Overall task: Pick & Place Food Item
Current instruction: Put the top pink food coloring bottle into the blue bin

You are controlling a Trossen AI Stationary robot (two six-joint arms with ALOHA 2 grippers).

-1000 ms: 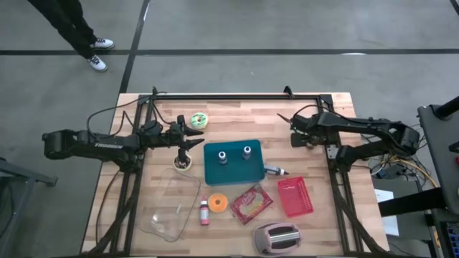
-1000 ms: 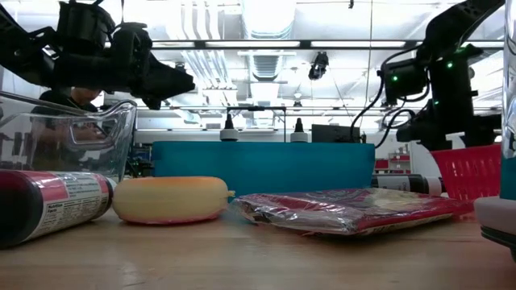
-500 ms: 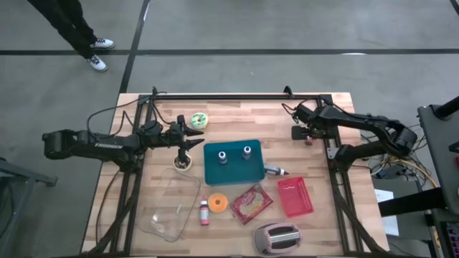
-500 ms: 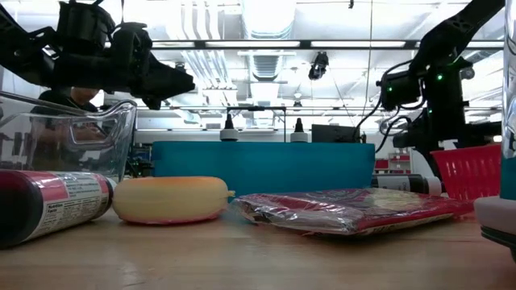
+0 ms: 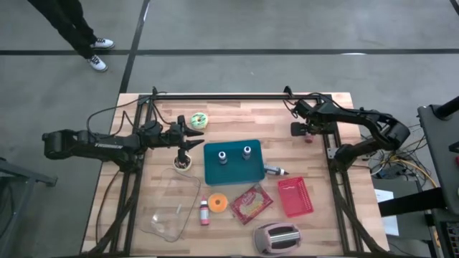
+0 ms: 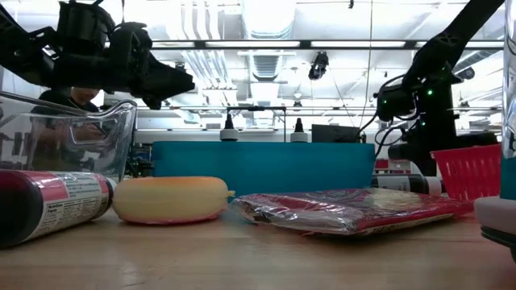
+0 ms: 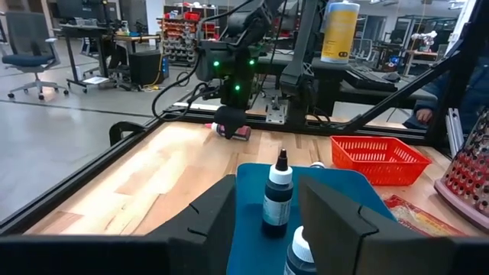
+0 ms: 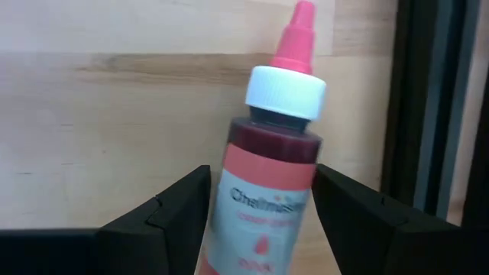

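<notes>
Right gripper [image 5: 300,130] at table's [image 5: 237,118] far right edge, beside rail. Red bottle [image 8: 271,176] sits between its fingers [image 8: 164,218]; whether fingers pinch it or stand just clear: cannot tell. Left gripper [image 5: 192,143] hovers left of teal tray [image 5: 233,168], fingers parted, nothing held. Two dropper bottles [image 7: 277,200] upright on tray.

I read "Chefmaster" in part on the pink-capped bottle [image 8: 269,183] label, "Nutrition Facts" panel on the lying bottle [image 6: 50,205], its smaller print too small for me
</notes>
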